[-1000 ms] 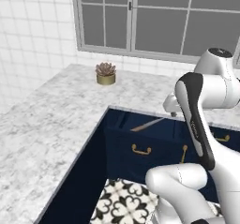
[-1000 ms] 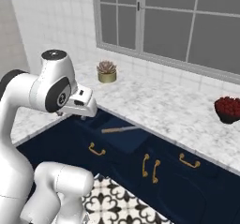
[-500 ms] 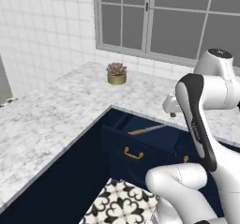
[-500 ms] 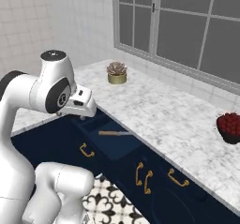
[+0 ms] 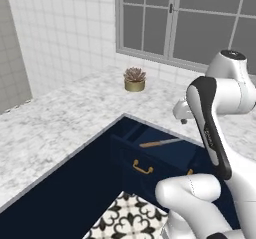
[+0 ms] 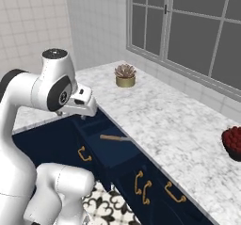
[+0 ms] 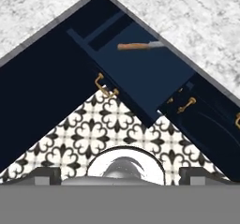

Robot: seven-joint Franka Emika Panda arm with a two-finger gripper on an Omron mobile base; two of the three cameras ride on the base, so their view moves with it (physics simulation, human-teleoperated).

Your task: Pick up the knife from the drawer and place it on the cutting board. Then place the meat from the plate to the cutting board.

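The navy drawer (image 5: 165,155) (image 6: 110,151) (image 7: 136,70) stands pulled open under the marble counter, its brass handle (image 7: 105,88) facing the tiled floor. Inside lies the knife (image 5: 160,143) (image 6: 115,138) (image 7: 140,45), tan handle and silver blade, flat near the drawer's back. My gripper (image 5: 183,120) (image 6: 84,116) (image 7: 119,175) hangs above the drawer, pointing down, open and empty; its fingertips (image 7: 44,174) sit far apart. The cutting board, plate and meat are out of view.
A small potted plant (image 5: 134,79) (image 6: 124,75) stands on the marble counter (image 5: 65,118) (image 6: 174,125) near the window. A dark bowl of red fruit (image 6: 233,141) sits at the far right. More navy cabinet fronts with brass handles (image 6: 141,186) run along the patterned floor (image 7: 112,129).
The whole picture has shifted, so the base has moved: the plant slid to the right in both base views. The arm keeps its pose and the gripper stays open.
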